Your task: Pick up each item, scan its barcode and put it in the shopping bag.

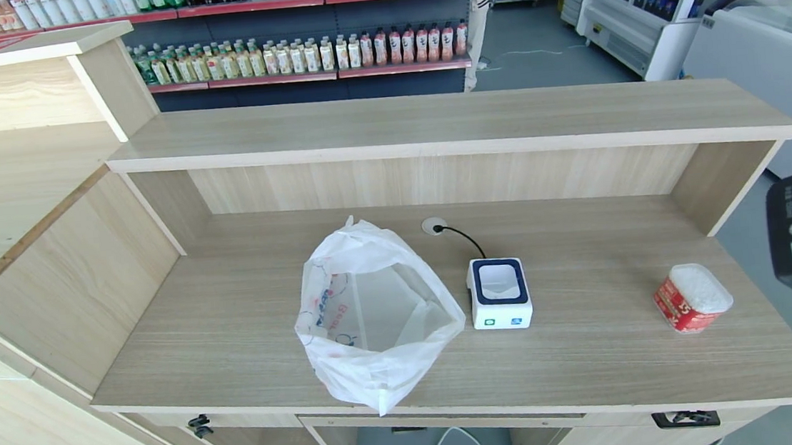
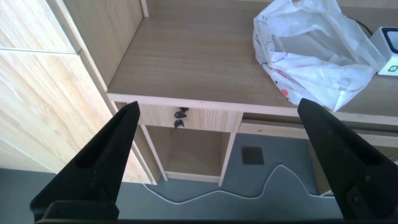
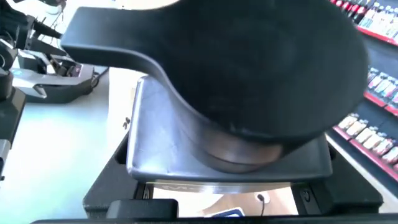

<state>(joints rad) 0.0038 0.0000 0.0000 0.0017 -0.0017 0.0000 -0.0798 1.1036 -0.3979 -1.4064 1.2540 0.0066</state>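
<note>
Tub, red with a white lid [image 1: 692,297], stands on the desk [image 1: 594,356] at my right, well apart from the scanner [image 1: 499,292] and the open bag [image 1: 376,317]. I'd grip it from the side with the right arm, whose claw is now partly closed on a dark object; the left claw [image 2: 217,106] hangs spread apart in front of the desk. The tub's print and the bag's lettering are too small to read.

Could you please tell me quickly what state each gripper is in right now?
Left gripper: open, holding nothing.
Right gripper: partly closed, holding a dark object.
</note>
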